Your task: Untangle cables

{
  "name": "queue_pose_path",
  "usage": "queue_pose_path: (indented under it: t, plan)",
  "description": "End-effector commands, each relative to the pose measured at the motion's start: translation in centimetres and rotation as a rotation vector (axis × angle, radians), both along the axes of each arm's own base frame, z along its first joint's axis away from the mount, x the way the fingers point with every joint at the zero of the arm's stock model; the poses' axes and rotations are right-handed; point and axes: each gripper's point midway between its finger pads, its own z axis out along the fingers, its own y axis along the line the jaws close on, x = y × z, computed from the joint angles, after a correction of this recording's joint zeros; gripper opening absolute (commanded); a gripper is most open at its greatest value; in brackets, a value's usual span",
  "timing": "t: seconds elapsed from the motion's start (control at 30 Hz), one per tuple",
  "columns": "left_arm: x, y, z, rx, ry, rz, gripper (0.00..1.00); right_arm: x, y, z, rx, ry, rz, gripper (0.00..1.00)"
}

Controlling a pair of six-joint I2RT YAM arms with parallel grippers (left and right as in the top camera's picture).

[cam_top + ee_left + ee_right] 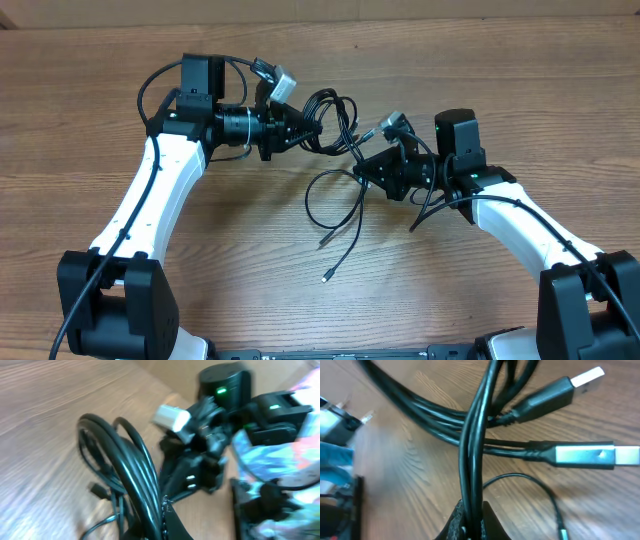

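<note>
the left hand (298,130) is clamped shut on a thin part of the bunch of cables (335,120), which loop between the two arms near the middle of the counter (250,240). the right hand (366,172) is pinched closed on two strands of the same bunch, and loose plug ends trail onto the counter.

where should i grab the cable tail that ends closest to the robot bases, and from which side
Take the cable tail just behind its plug tip, coming straight down from above: its end seems to lie flat on the table, apart from the bunched cables.
</note>
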Motion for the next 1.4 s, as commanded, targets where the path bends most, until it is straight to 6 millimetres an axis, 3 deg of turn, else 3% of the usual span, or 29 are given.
queue_pose_path:
  t: [0.0, 0.13, 0.3, 0.47, 0.6, 0.77, 0.97, 1.13, 1.37]
  plan:
    - [1.4, 0.9, 0.5, 0.105, -0.123, 0.069, 0.04, -1.3, 0.7, 1.8, 0.112, 0.075, 0.054, 0.04]
    - [2.1, 1.5, -0.2, 0.162, -0.142, 0.107, 0.04, -2.9, 1.5, 3.5, 0.210, 0.136, 0.135, 0.04]
    - [1.8, 0.8, -0.2, 0.167, -0.174, 0.079, 0.04, -2.9, 1.8, 4.0, 0.243, 0.219, 0.110, 0.04]
    - [0.7, -1.2, -0.2, 0.164, -0.193, 0.019, 0.04, -1.9, 2.0, 4.8, 0.270, 0.238, 0.070, 0.04]
    - [-0.6, -3.2, -0.2, 0.161, -0.207, -0.039, 0.04, 0.3, 1.3, 3.7, 0.222, 0.273, -0.090, 0.04]
    - [-2.5, -4.9, 0.6, 0.091, -0.192, -0.126, 0.04, 1.5, 0.7, 3.1, 0.192, 0.257, -0.170, 0.04]
    - [-4.7, -5.3, 1.4, 0.013, -0.215, -0.236, 0.04, 3.0, -0.1, 2.6, 0.153, 0.222, -0.261, 0.04]
    - [-6.2, -5.0, 0.7, 0.022, -0.203, -0.285, 0.04, 3.8, 0.1, 3.8, 0.202, 0.208, -0.279, 0.04]
    - [-7.5, -5.3, 2.0, -0.072, -0.269, -0.359, 0.04, 4.2, 0.4, 4.8, 0.248, 0.222, -0.294, 0.04]
